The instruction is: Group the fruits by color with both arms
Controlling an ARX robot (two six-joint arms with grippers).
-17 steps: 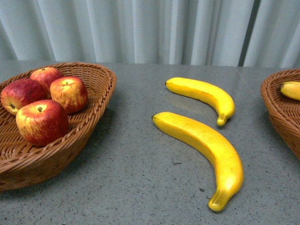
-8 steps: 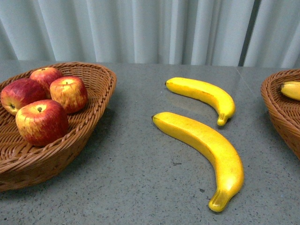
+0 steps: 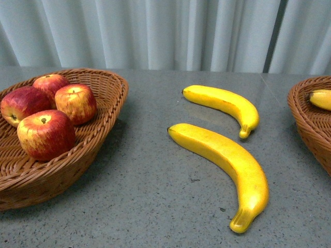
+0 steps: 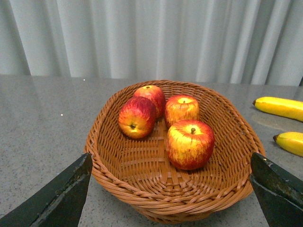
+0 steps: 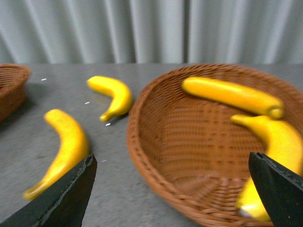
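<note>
Wicker right basket point(image 3: 310, 129) is sitting at the right edge of the bench point(image 3: 150, 196); long banana point(image 3: 227, 160) and short banana point(image 3: 222, 101) are lying mid-bench, unsorted. Both the left hand point(image 4: 170, 163) and right hand point(image 5: 171, 161) are gaping, empty. Off-centre pinching would risk a glossy banana slipping.

No text, label, brand, number or sign can be read in any view. The apples point(image 3: 46, 134), the bananas point(image 3: 227, 160), the baskets point(image 3: 111, 103), the table point(image 3: 155, 196) and the curtain point(image 3: 155, 31) show only plain surfaces. The right wrist view is blurred.
</note>
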